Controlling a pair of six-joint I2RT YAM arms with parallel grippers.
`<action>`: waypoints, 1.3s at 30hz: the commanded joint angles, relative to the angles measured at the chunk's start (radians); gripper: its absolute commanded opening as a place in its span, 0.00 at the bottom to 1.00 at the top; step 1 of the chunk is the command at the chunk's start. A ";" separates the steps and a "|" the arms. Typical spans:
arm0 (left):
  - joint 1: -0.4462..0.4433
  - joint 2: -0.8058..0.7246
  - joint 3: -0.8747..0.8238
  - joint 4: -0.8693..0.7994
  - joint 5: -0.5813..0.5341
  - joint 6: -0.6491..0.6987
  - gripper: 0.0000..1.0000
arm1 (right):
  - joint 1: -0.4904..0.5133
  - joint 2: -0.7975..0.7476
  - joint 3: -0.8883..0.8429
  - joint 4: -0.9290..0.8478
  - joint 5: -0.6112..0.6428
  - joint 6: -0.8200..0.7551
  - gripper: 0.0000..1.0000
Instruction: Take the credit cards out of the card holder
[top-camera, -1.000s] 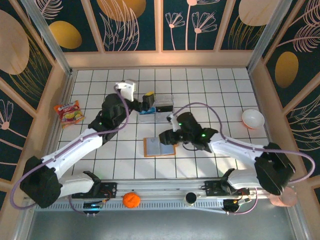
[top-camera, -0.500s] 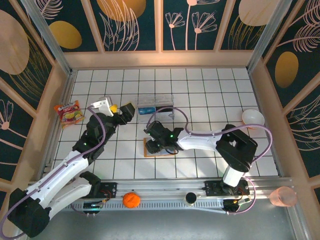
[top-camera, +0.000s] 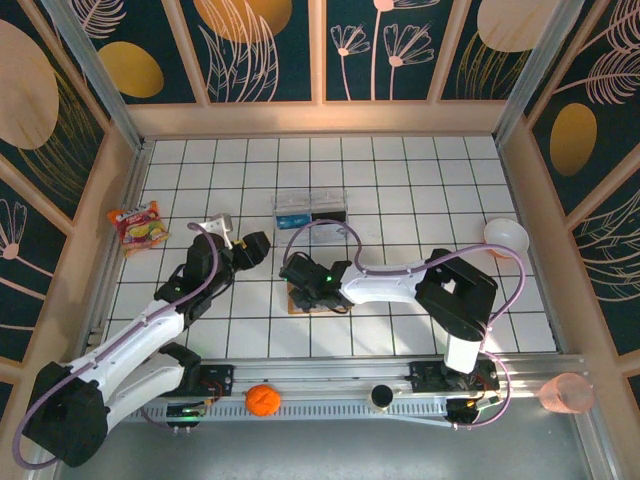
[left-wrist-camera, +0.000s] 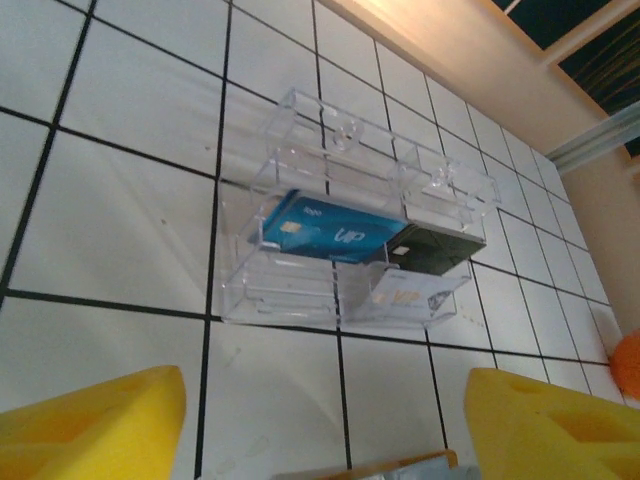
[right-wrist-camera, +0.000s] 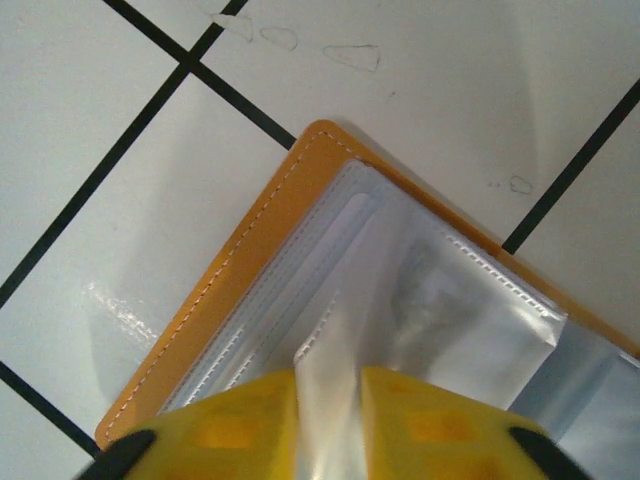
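Your right claw (right-wrist-camera: 328, 425) was clamped narrow on a clear sleeve (right-wrist-camera: 330, 360) of the holder (right-wrist-camera: 225, 270), with a yellow finger (right-wrist-camera: 235, 430) pressing it from either side. The holder lay open and flat on the tiles, orange edge outward, and the sleeve stood lifted off its other pockets. You could not tell whether a card sat inside that sleeve.

Your left claw (left-wrist-camera: 325, 410) stood wide with nothing between its fingers. In the top view it hung near the holder, off its far left corner.

Beyond the holder, apart from it, lay the clear box (left-wrist-camera: 300, 290). A blue card (left-wrist-camera: 325, 232) and a dark card (left-wrist-camera: 440, 250) lay side by side in it.

A snack packet (top-camera: 140, 225) lay well to the holder's left and a bowl (top-camera: 505, 237) well to its right.
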 joint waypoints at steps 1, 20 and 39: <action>0.004 0.013 -0.026 -0.006 0.069 -0.003 0.69 | -0.003 -0.005 -0.031 0.027 0.015 0.027 0.15; -0.174 0.293 -0.073 0.205 0.234 -0.071 0.06 | -0.053 -0.194 -0.253 0.361 -0.118 0.141 0.00; -0.251 0.489 -0.003 0.095 0.220 -0.032 0.00 | -0.056 -0.240 -0.306 0.300 -0.032 0.214 0.00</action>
